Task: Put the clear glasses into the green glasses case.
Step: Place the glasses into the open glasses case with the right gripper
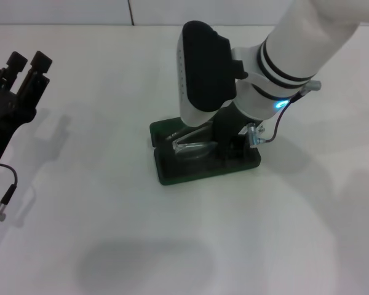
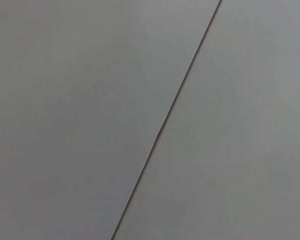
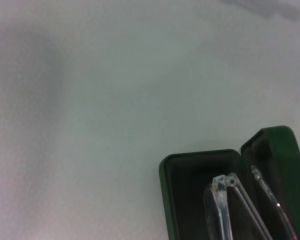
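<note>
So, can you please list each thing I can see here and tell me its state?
Dark green rectangular hard glasses case: open, flat on the white table.
Clear transparent plastic glasses: over or inside the open case, whether they rest there cannot be told.
Right gripper: down at the case, over the glasses.
Left gripper: idle at the left side, fingers apart, holding nothing.

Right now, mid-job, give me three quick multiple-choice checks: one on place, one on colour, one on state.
1. Where is the right gripper?
A. Over the case
B. At the table's left edge
C. Out of sight

2. What colour is the case?
A. Red
B. Dark green
C. White

3. How does the case stand?
A. Shut
B. Open
C. Upside down

Key: 1 A, the right arm reaches down onto the case, while the left gripper waits far left. 2 B, its shell is green. 3 B, the clear glasses lie on its lining.
</note>
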`<move>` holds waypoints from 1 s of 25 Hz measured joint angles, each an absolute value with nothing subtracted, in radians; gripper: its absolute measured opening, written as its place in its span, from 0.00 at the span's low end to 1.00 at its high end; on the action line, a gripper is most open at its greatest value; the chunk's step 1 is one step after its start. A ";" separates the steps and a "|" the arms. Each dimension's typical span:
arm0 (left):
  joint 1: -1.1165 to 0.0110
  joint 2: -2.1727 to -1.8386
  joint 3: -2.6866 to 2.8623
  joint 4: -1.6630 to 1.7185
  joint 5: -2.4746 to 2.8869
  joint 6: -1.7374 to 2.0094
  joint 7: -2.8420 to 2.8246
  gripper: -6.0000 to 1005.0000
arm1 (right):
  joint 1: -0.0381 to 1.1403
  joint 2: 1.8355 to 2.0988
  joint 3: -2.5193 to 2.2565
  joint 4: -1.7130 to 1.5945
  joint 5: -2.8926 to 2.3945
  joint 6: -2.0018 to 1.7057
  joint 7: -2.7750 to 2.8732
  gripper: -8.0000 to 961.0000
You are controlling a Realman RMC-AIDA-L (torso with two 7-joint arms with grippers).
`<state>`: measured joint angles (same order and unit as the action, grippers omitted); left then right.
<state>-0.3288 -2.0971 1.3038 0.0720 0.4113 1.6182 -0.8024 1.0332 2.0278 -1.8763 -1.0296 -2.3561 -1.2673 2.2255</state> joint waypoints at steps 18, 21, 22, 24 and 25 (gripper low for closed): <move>-0.337 -2.096 1.304 0.072 0.411 1.614 -0.802 0.67 | 1.057 2.028 -1.925 -1.032 -2.348 -1.276 2.285 0.14; -0.339 -2.096 1.305 0.072 0.417 1.614 -0.802 0.67 | 1.058 2.028 -1.939 -1.032 -2.348 -1.282 2.286 0.14; -0.339 -2.096 1.305 0.072 0.420 1.614 -0.802 0.67 | 1.058 2.028 -1.942 -1.033 -2.348 -1.286 2.286 0.14; -0.339 -2.095 1.305 0.072 0.424 1.614 -0.802 0.67 | 1.058 2.028 -1.944 -1.034 -2.348 -1.291 2.286 0.14; -0.339 -2.095 1.305 0.072 0.424 1.614 -0.802 0.67 | 1.058 2.028 -1.944 -1.035 -2.348 -1.293 2.286 0.14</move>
